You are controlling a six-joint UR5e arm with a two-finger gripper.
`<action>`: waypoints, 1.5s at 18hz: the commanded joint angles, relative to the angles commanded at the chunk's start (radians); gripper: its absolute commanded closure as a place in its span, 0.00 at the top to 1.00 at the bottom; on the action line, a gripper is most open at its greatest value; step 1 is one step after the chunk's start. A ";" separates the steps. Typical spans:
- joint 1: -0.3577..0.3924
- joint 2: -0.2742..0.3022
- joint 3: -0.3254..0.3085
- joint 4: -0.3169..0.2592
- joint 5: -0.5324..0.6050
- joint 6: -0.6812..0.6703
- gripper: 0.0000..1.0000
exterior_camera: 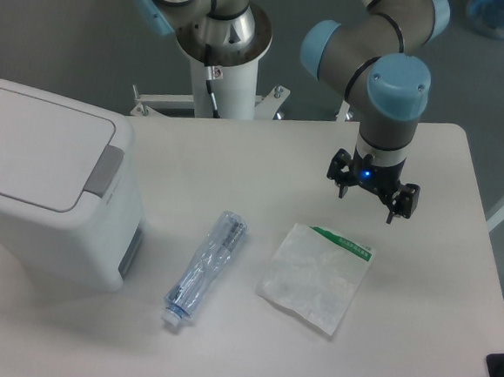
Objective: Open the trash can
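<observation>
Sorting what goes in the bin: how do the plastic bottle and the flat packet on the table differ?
The plastic bottle is long, narrow and clear with a bluish tint; the packet is flat, roughly square and white with a green strip along one edge. The bottle lies nearer the trash can; the packet lies nearer the gripper. Both lie flat on the table, untouched.

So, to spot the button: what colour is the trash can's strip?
Grey, on the white trash can, clearest in the fixed camera view.
</observation>
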 joint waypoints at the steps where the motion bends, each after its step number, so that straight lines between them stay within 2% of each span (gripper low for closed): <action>1: 0.000 0.000 -0.002 0.000 0.000 0.000 1.00; 4: 0.009 0.003 0.006 -0.003 -0.018 0.005 1.00; 8: 0.034 0.017 -0.012 -0.002 -0.117 -0.003 1.00; 13: 0.031 0.034 -0.049 0.000 -0.133 -0.110 1.00; 16: 0.022 0.035 -0.051 0.003 -0.248 -0.216 1.00; 20: 0.002 0.043 -0.041 0.002 -0.327 -0.233 1.00; 24: -0.073 0.069 0.030 -0.017 -0.406 -0.411 1.00; 27: -0.149 0.071 0.081 -0.089 -0.422 -0.475 1.00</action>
